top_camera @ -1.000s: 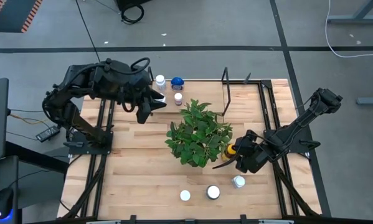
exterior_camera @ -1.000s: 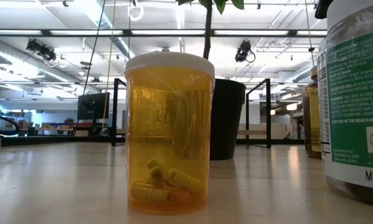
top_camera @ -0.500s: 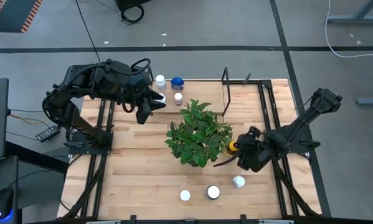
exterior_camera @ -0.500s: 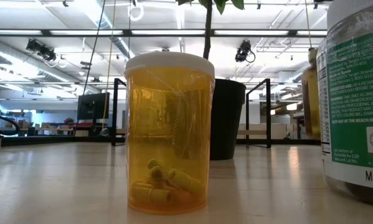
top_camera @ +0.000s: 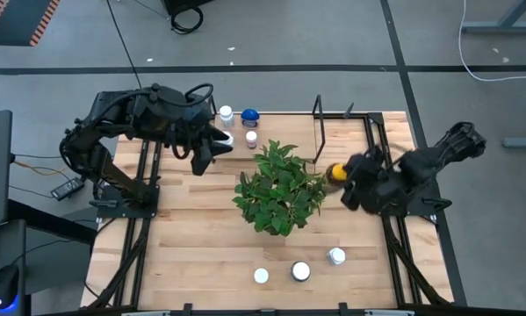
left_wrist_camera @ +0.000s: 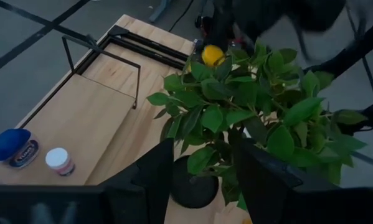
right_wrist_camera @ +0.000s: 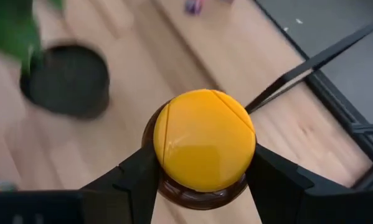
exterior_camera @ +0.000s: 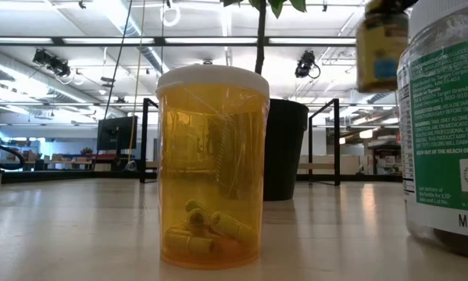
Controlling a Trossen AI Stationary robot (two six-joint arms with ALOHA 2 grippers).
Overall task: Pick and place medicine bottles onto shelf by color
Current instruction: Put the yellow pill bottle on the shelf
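My right gripper (top_camera: 349, 182) is shut on a brown medicine bottle with a yellow cap (right_wrist_camera: 205, 138), held in the air right of the potted plant (top_camera: 280, 189), near the black wire shelf (top_camera: 319, 125). In the low view this bottle (exterior_camera: 382, 47) hangs high above the table. My left gripper (top_camera: 206, 154) hovers open over the far left of the table, nothing between its fingers. A white-capped bottle (top_camera: 226, 113), a blue one (top_camera: 249, 115) and a small one (top_camera: 251, 138) stand at the far edge. Three white-capped bottles (top_camera: 300, 271) stand near the front edge. My right gripper pinches the brown bottle between its two fingers, on opposite sides of the body just under the yellow cap (right_wrist_camera: 163, 184). The fingers (right_wrist_camera: 270, 177) come from above, slanting down. The bottle hangs about upright, cap up, lifted clear of the table.
The leafy plant in its black pot (exterior_camera: 284, 148) fills the table's middle. In the low view an amber pill bottle with a white cap (exterior_camera: 212, 168) and a large labelled bottle (exterior_camera: 444, 125) stand close to the camera. Bare wood lies between the plant and the shelf (left_wrist_camera: 105, 56).
My right gripper has risen with the yellow-capped bottle, which stood on the table a second ago and now hangs clear of it. Gripper and bottle have also gone toward the table's far edge, nearer the shelf. My left gripper has kept still.
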